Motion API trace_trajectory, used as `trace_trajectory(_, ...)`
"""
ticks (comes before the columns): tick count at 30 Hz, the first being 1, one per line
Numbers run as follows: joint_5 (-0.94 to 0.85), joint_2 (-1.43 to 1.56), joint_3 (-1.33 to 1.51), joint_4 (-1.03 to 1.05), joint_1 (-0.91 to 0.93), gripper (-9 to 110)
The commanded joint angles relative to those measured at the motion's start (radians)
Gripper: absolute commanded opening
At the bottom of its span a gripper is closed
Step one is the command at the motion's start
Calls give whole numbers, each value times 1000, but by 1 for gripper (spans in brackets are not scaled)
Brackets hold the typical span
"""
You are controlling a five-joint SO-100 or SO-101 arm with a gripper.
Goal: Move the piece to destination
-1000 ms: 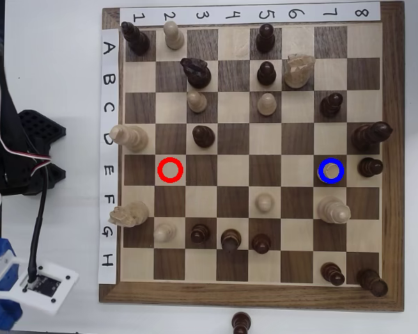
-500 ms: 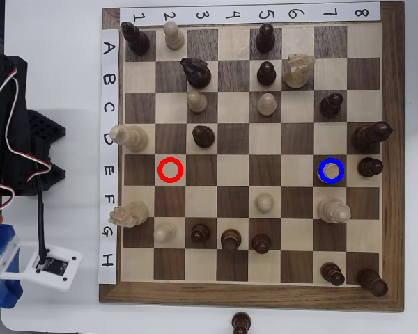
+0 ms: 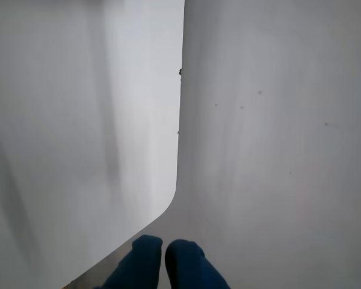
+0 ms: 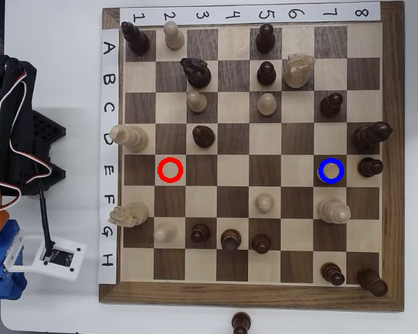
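arm: still at lower left beside the chessboard (image 4: pixel 390 160) | gripper (image 3: pixel 163 251): blue tips together, empty, over bare table | pawn (image 4: pixel 330 170): already inside blue ring (image 4: pixel 331 171), centre right | task: looks done

The black-and-blue robot arm (image 4: pixel 14 174) sits folded at the overhead view's left edge; in the wrist view its blue two-finger gripper (image 3: pixel 163 245) has fingertips pressed together.
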Motion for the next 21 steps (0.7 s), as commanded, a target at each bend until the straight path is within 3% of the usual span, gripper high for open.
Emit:
trace_trajectory(1, -20, 58, 15, 11, 23, 0)
trace_trajectory(12, -9, 58, 17, 5, 28, 0)
trace_trajectory(21, -107, 58, -43, 221, 80, 0)
